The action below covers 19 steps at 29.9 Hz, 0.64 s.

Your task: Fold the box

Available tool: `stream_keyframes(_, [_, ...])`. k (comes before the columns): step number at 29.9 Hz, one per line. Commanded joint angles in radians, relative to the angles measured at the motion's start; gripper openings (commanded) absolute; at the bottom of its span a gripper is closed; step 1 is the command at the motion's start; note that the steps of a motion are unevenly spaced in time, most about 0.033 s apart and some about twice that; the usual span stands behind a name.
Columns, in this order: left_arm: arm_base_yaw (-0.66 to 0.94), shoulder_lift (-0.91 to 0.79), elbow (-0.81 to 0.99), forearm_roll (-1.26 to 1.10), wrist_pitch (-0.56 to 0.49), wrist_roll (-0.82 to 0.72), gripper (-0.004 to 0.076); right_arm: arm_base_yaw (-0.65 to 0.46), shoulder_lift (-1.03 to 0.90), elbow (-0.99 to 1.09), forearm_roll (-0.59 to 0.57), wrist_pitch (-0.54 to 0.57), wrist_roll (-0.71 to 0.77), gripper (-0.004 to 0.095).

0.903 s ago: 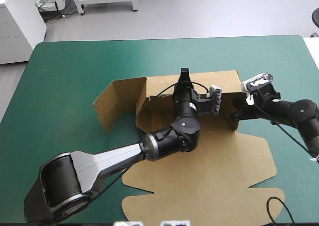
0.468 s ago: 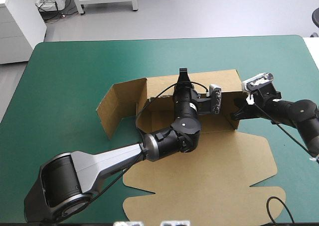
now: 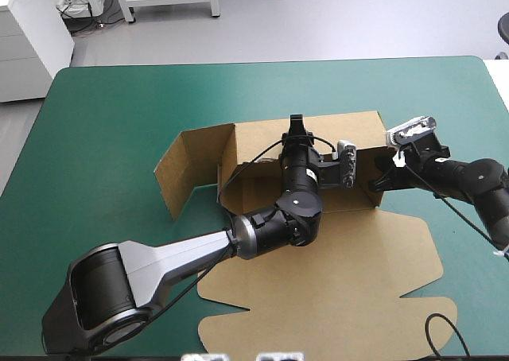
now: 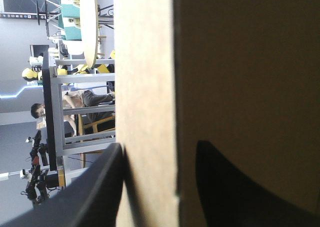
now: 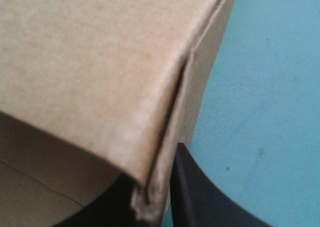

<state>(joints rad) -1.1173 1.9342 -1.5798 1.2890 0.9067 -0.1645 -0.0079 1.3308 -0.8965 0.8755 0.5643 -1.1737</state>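
Brown box [image 3: 258,148], left tool [image 3: 297,125] partly inside

Bright even overhead light, soft shadows on the teal-green cover [image 3: 111,114], box [image 4: 240,62] shaded inside

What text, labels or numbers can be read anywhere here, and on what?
None can be read in any view.
The box: plain brown board with no print on the faces that show.
The teal-green cover: no marks or signs.
The left gripper and the right gripper, the latter clamped on a box wall: plain black, no label visible.
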Motion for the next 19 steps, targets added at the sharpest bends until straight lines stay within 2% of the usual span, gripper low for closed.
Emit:
stream_keyframes(1, [-0.007, -0.044, -0.019, 0.036, -0.011, -0.029, 0.0406, 0.002, -0.028, -0.026, 0.028, 0.067, -0.008, 0.0003])
stream_keyframes(6, [-0.019, -0.044, -0.019, 0.064, 0.015, -0.048, 0.0405, 0.002, -0.028, -0.026, 0.003, 0.068, 0.009, 0.0001])
stream_keyframes(11, [-0.064, -0.044, -0.019, 0.163, 0.069, -0.134, 0.0405, 0.002, -0.028, -0.026, -0.027, 0.066, 0.025, 0.0001])
stream_keyframes(15, [-0.103, -0.046, -0.019, 0.168, 0.086, -0.143, 0.0405, 0.002, -0.028, -0.026, -0.027, 0.066, 0.030, 0.0001])
stream_keyframes(19, [-0.149, -0.046, -0.019, 0.168, 0.146, -0.150, 0.0404, 0.002, -0.028, -0.026, -0.043, 0.066, 0.053, 0.0001])
